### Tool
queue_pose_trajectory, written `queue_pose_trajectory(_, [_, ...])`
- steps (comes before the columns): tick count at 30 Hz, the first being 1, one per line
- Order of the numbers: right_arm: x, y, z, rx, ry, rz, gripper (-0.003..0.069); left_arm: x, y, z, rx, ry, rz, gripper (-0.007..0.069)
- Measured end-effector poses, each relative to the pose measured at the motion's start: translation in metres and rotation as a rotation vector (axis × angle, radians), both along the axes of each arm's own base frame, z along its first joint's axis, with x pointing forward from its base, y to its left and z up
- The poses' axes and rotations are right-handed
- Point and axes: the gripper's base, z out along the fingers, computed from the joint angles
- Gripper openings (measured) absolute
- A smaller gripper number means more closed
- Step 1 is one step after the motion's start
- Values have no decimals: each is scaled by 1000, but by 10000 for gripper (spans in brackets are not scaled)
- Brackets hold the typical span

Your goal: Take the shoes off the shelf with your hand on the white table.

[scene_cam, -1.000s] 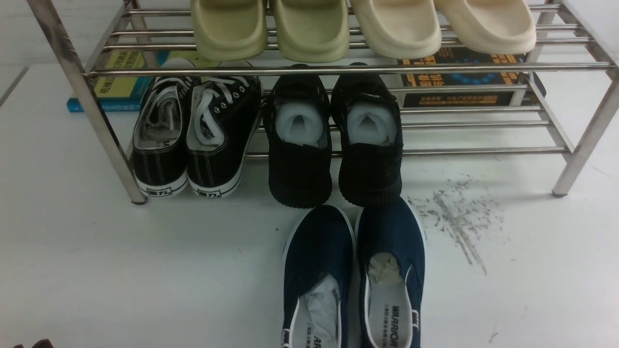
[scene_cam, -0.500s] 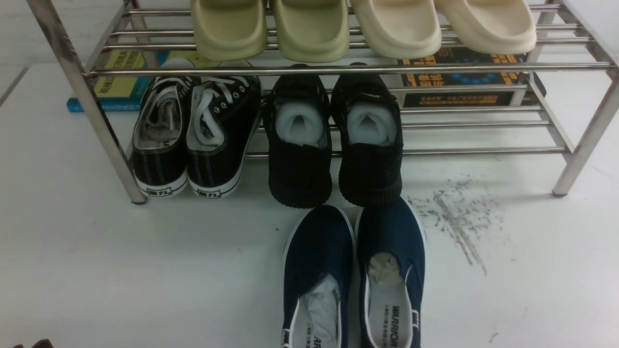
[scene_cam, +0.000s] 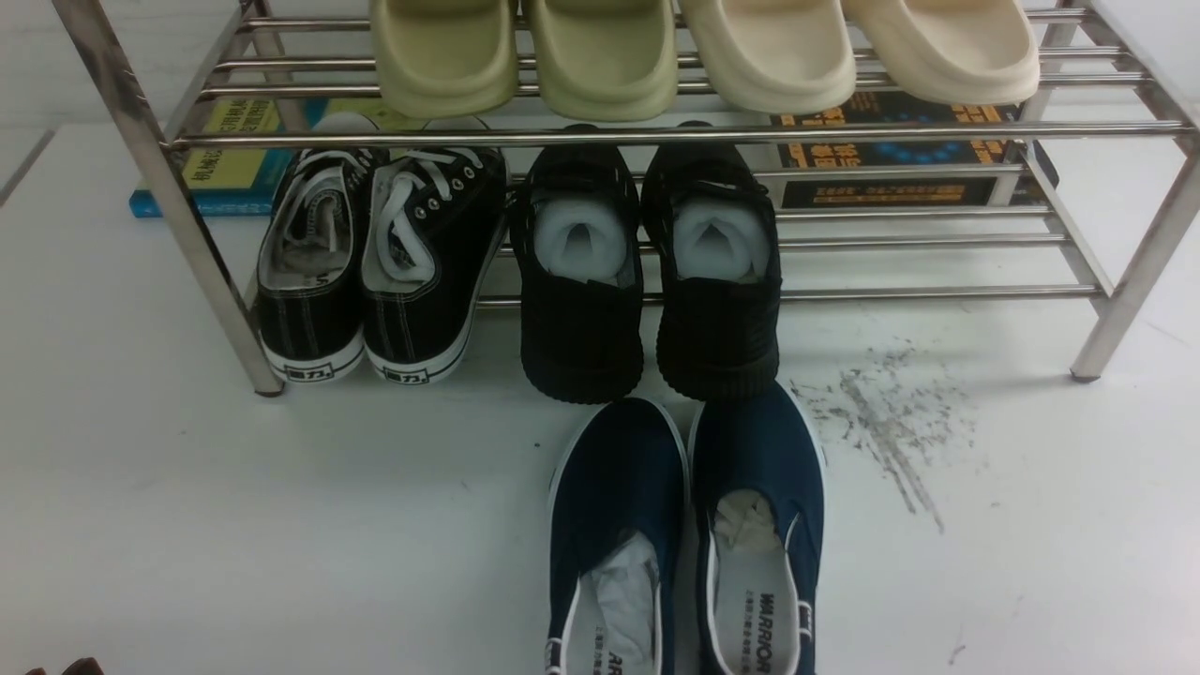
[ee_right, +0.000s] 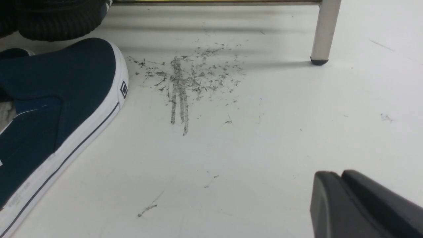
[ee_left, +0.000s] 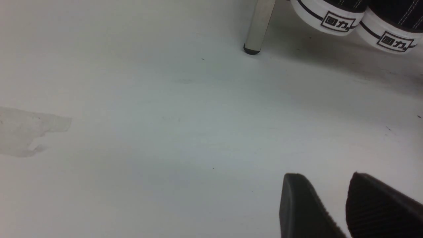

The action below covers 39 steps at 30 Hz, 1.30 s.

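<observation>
Big matte white bench (scene_cam: 234,525) takes up most of the front view, w/ a two-tier shiny stainless-steel tube shelf (scene_cam: 656,137) standing on it across the back.

Top tier of the shelf: a pair of pale olive foam slides (scene_cam: 520,52) on the left and a pair of cream foam slides (scene_cam: 858,47) on the right.

Bottom tier: black canvas lace-up sneakers w/ white laces (scene_cam: 375,262) on the left, all-black slip-on shoes w/ white stuffing (scene_cam: 647,272) in the middle, heels hanging out over the front bar. Right third of that tier has no shoes on it.

The navy-blue canvas slip-ons w/ white rubber soles (scene_cam: 684,534) are off the shelf, sitting side by side on the bench right in front of the all-black pair, toes pointing at the shelf and just about touching those black heels. Paper stuffing inside, "WARRIOR" on the lining.

Behind the shelf there's a yellow-and-blue book (scene_cam: 230,169) on the left and a dark book w/ orange print (scene_cam: 891,159) on the right, flat on the bench.

Patch of dark grey scuff streaks (scene_cam: 891,422) just right of the navy toes, near the shelf's right front leg.

Left hand (ee_left: 350,205): black ribbed fingers apart w/ a clear gap, released, nothing in it, low over bare bench near the left shelf leg.

Right hand (ee_right: 342,195): only an edge shows in the wrist view, but the fingers look pressed together, prob clenched on nothing, beside the scuffs and apart from the navy shoe.
</observation>
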Motion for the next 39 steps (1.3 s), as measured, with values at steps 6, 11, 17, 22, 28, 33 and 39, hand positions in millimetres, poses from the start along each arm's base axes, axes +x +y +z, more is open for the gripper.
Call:
queue_pose_trajectory(6, [0,0,0,0,0,0,60,0,0,0,0,0,0,243])
queue_pose_trajectory(11, [0,0,0,0,0,0,64,0,0,0,0,0,0,243])
queue_pose_trajectory(17, [0,0,0,0,0,0,71,0,0,0,0,0,0,243])
queue_pose_trajectory(22, [0,0,0,0,0,0,73,0,0,0,0,0,0,243])
queue_pose_trajectory(28, [0,0,0,0,0,0,81,0,0,0,0,0,0,243])
queue_pose_trajectory(33, [0,0,0,0,0,0,81,0,0,0,0,0,0,243])
queue_pose_trajectory(39, [0,0,0,0,0,0,83,0,0,0,0,0,0,243])
